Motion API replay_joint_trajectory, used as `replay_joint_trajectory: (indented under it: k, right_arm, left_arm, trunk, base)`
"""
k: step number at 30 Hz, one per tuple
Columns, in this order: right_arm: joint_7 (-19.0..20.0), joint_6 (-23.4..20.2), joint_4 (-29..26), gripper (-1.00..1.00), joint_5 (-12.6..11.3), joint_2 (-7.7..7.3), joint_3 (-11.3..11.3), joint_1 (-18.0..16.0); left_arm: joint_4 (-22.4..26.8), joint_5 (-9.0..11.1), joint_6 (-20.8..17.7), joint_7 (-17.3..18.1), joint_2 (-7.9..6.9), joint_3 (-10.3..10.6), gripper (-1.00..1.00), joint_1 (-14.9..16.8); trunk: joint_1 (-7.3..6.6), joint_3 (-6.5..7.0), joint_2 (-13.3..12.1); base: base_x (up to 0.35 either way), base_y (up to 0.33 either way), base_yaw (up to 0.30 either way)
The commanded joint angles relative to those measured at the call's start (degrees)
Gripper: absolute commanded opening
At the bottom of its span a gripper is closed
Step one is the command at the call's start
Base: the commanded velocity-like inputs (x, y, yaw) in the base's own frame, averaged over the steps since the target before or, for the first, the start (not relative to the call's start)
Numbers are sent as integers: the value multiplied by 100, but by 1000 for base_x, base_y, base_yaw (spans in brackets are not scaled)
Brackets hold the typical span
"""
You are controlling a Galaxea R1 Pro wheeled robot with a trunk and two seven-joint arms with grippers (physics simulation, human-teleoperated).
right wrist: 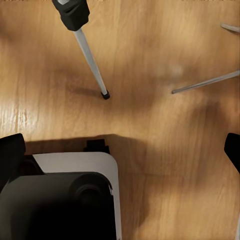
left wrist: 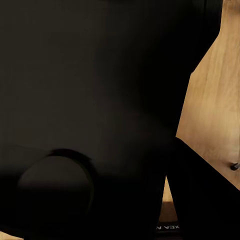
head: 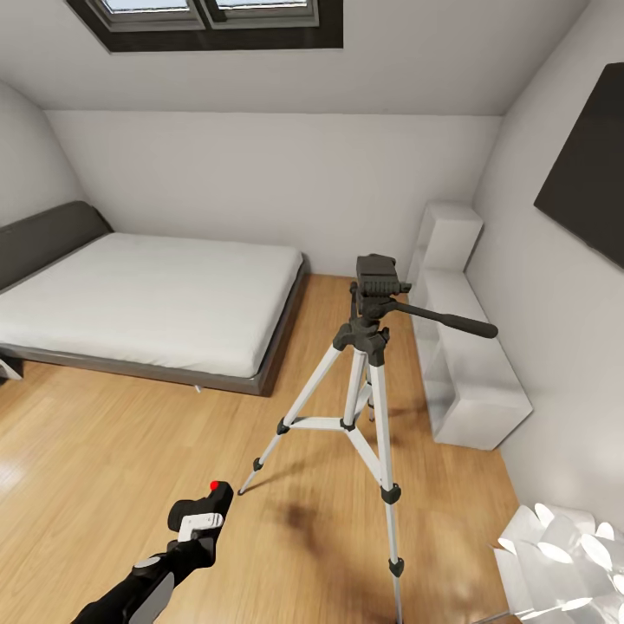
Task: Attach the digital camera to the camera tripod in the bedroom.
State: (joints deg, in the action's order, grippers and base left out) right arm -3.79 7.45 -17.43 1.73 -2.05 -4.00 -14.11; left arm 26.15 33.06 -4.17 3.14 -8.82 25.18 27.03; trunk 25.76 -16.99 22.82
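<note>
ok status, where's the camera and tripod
Left gripper shut on camera, low over the floor. Tripod upright ahead, head bare, pan handle toward the shelf. Right gripper unclear. Path looks open.

I am seeing my left arm (head: pixel 130 589) coming up from about seven o'clock in the head view, reaching forward and angling toward one o'clock. Its wrist is holding the left gripper (head: pixel 201 520) so the white-tipped fingers (head: pixel 204 521) are pinching the digital camera (head: pixel 208 504), red button pointing up. In the left wrist view the dark camera body (left wrist: pixel 85 100) is sitting pressed right against the lens.
</note>
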Motion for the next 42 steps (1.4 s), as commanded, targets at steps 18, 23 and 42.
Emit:
replay_joint_trajectory:
  k: [18,23,42]
  right_arm:
    - [65,-234,-125,100,61,69,-129,-4]
    - [-53,-74,38,100,75,64,-183,160]
    - [-135,196,652,100,25,40,-221,330]
  left_arm:
    - [5,39,-24,15,-38,27,-100,4]
    - [4,42,-23,19,-40,23,-100,4]
    - [8,43,-23,35,-41,15,-100,4]
  trunk:
    - [3,-9,10]
    - [3,-9,10]
    - [3,-9,10]
  base:
    - [0,0,0]
    - [0,0,0]
    - [0,0,0]
